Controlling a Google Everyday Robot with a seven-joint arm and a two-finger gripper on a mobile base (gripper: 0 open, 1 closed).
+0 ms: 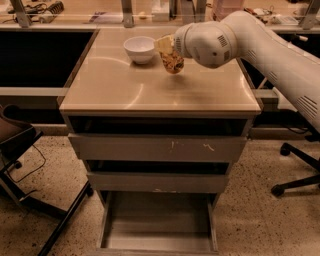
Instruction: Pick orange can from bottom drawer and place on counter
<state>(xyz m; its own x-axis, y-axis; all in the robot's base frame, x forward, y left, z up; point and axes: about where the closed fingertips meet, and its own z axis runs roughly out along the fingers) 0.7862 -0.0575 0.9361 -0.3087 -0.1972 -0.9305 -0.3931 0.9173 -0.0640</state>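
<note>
The orange can [174,62] hangs tilted just above the counter [130,87], to the right of the white bowl. My gripper [168,50] is shut on the can; its pale fingers [163,44] show at the can's top, and the rest is hidden behind the big white wrist [207,42]. The arm reaches in from the right. The bottom drawer [157,227] is pulled out at floor level and nothing lies on its grey floor.
A white bowl [139,48] stands at the back of the counter. A drawer front with white scratch marks [160,148] is above the open drawer. A dark chair [15,145] is at the left, a chair base [295,180] at the right, and a cluttered desk [75,12] behind.
</note>
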